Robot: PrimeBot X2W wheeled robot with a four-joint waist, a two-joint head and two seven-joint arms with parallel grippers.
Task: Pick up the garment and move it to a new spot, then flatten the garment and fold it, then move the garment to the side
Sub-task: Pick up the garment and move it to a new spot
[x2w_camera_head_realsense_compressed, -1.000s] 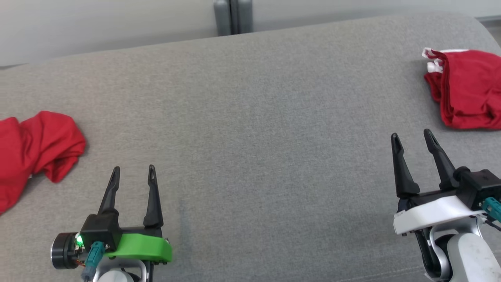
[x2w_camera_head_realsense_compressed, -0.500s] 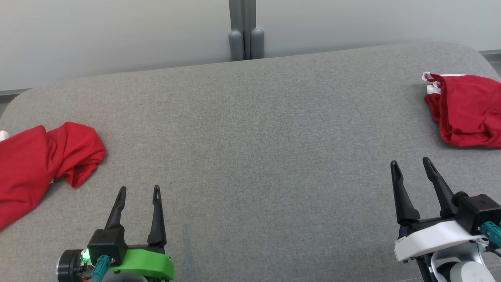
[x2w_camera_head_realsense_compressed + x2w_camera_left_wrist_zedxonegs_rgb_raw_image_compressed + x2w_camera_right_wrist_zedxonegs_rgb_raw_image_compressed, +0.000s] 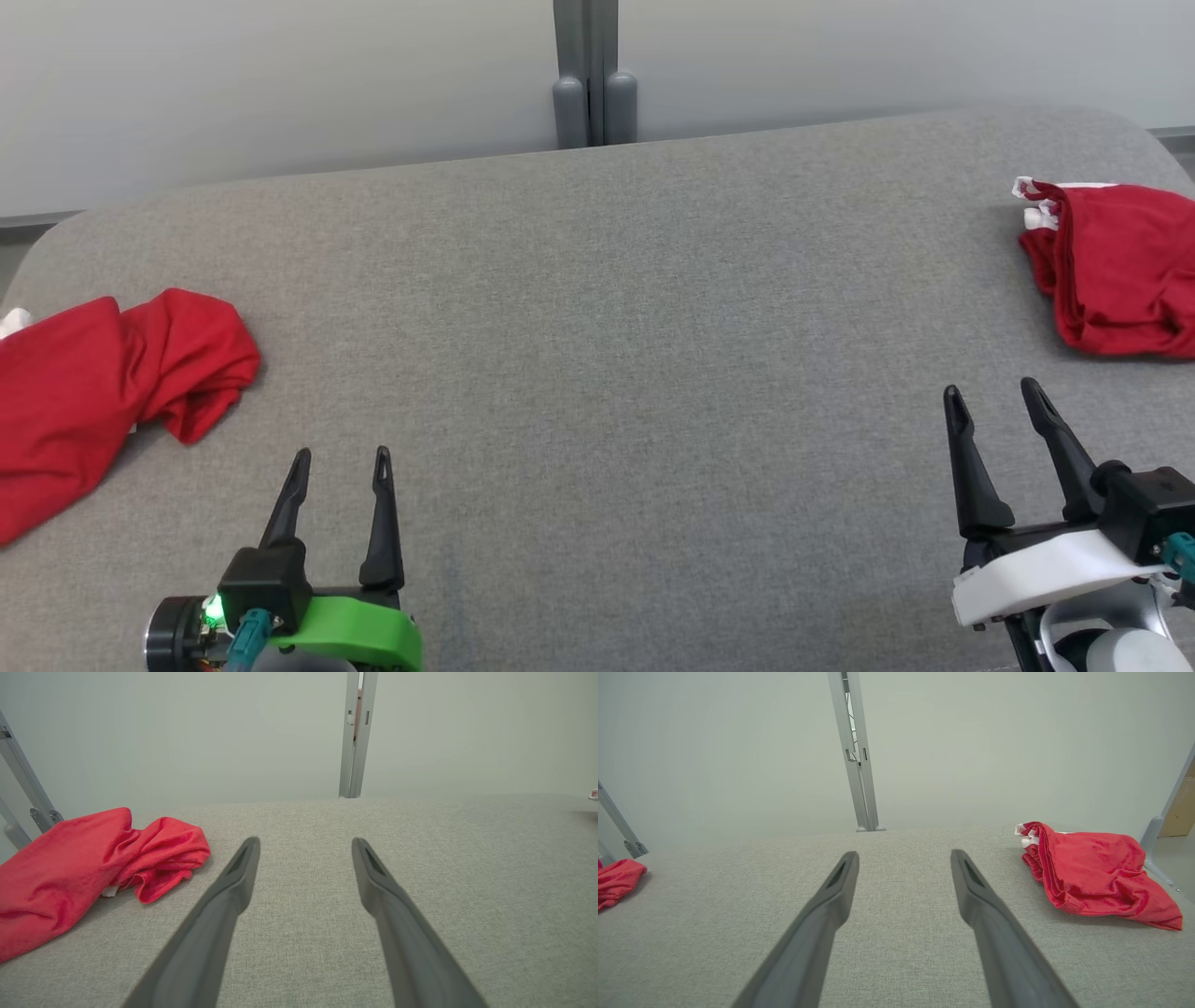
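The left red garment (image 3: 103, 373) lies crumpled at the left edge of the gray table (image 3: 597, 327), and part of it goes out of the head view on that side. A rounded fold of it points toward the middle of the table. The right red garment (image 3: 1120, 266) lies in a more compact heap at the right edge of the table, nearer to the far side, with a small piece of white trim (image 3: 1032, 210) at its far left corner. You cannot tell from the views which of the two is the one to work on. They lie well apart, with the bare middle of the table between them. Your left end effector (image 3: 342, 455) is at the near side, near the left red garment but not touching it. Its two dark fingers are spread wide and hold nothing. Your right end effector (image 3: 991, 388) is at the near right, in front of the right red garment and apart from it, also spread wide and empty. Behind the table you see a pale wall (image 3: 280, 84) and a gray post (image 3: 595, 75).
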